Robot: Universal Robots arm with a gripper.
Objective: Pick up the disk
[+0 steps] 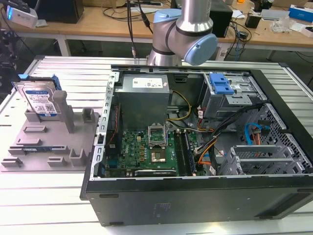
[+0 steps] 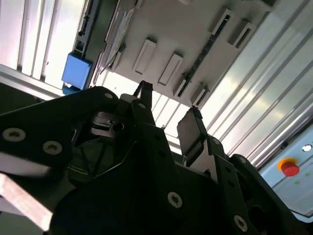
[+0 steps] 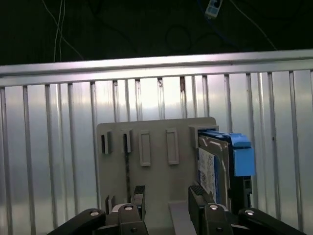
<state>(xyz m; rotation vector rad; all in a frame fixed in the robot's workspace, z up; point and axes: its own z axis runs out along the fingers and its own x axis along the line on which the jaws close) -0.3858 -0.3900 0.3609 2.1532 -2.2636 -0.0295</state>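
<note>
Disk: we see the disk (image 1: 41, 100) standing on edge in the grey fixture plate (image 1: 49, 147), upper part of the exterior view's left, label towards the camera.
Fingers: the fingers (image 3: 139, 196) are wide apart with nothing between them in both wrist views.
Gripper: the gripper (image 3: 167, 191) is clear of the disk (image 3: 215, 169), facing the plate.
Arm: the arm (image 1: 183, 29) is at top centre of the exterior view, behind the open computer case (image 1: 195, 196).
Counter: the ribbed metal counter (image 1: 49, 205) carries plate and case.
</note>
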